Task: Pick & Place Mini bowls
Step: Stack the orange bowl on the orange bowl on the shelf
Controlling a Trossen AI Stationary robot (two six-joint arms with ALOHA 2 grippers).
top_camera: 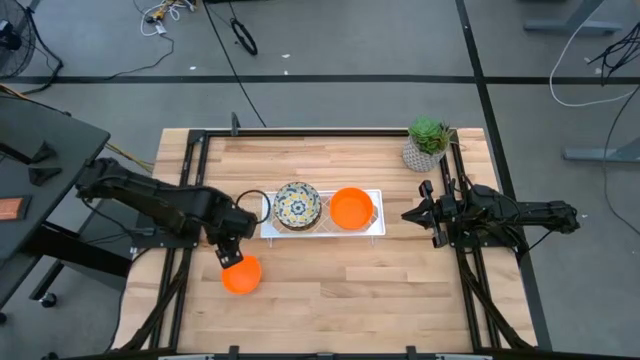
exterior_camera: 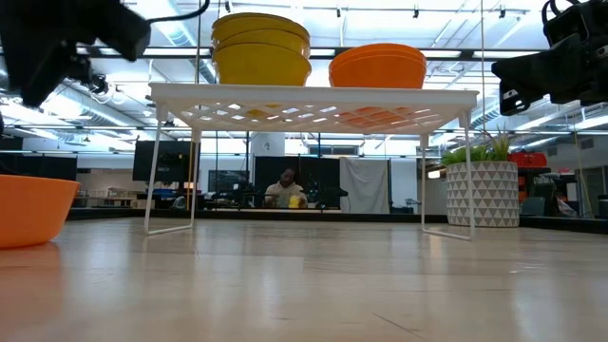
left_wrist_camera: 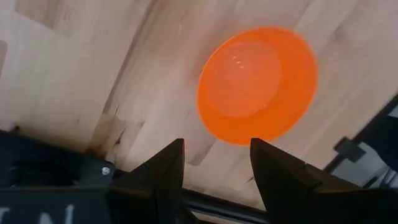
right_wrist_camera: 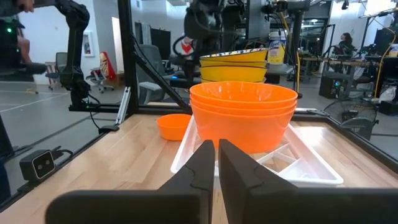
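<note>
We are hovering our left gripper (top_camera: pixel 231 256), fingers apart and empty, over a lone plain orange bowl (top_camera: pixel 241 275) sitting on the wooden table (top_camera: pixel 350 290) near its front-left edge. Orange bowls (top_camera: pixel 351 208) and floral-patterned bowls (top_camera: pixel 296 205) are sitting stacked on the white wire rack (top_camera: pixel 322 231). Our right gripper (top_camera: pixel 412 214), fingers closed and empty, is waiting beside the rack.

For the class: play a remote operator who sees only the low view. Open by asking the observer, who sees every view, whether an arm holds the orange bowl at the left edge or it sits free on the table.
Observer: Free. The left wrist view shows the left gripper open, with the orange bowl on the table beyond its fingers, not between them.
Operator: Are the yellow bowls on the rack plain?
Observer: No. From above, the top floral bowl is patterned inside.
Operator: And the right arm?
Observer: The right gripper is shut and empty, off the rack's right end, facing the orange stack.
</note>
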